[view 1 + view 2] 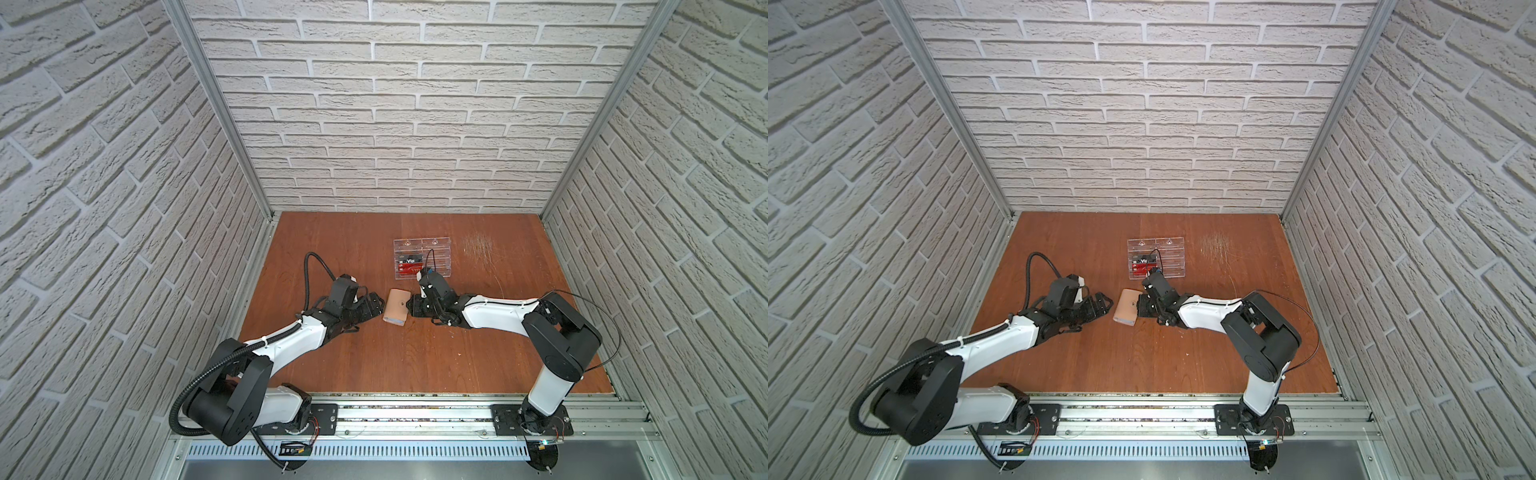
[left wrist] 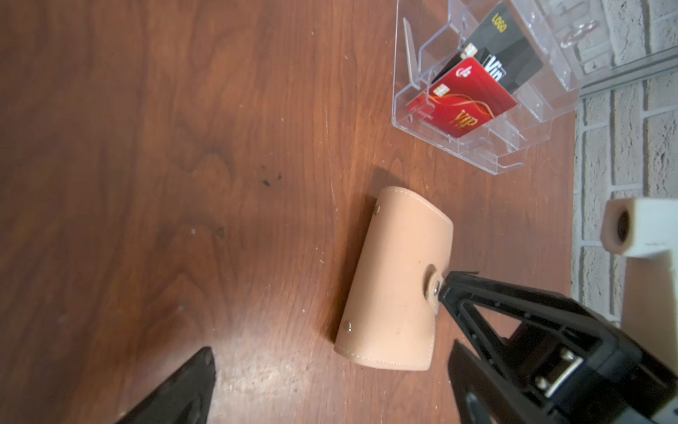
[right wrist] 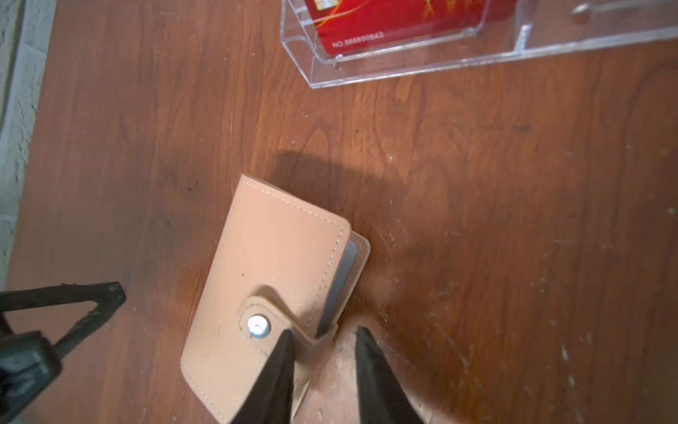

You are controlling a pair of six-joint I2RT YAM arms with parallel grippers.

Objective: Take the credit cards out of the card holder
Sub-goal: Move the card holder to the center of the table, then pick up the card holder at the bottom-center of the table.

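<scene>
Right jaws: the right gripper [image 3: 323,332] had its jaws part way apart, clamped on nothing; one finger [image 3: 279,367] lay over the snap tab [image 3: 264,323] of the card holder [image 3: 271,264], and the second stood on the table just off the holder's open edge.
Left jaws: the left gripper [image 1: 376,305] had its jaws spread wide and held nothing, its tips just beside the holder's spine side.
Card holder: it lay flat and snapped shut on the table between the two grippers, seen in both top views [image 1: 1126,312].
Inside: grey-blue sheets [image 3: 348,257] showed between the covers; cards or sleeves, I could not tell.
Rack: a clear rack [image 2: 403,110] stood near the holder, toward the back wall, with a red card [image 2: 466,99] and a black card [image 2: 510,55] in it.
Surface: a brown wood table [image 1: 415,365], scuffed pale near the back right.
Room: white brick-pattern walls [image 1: 395,104] on three sides.
</scene>
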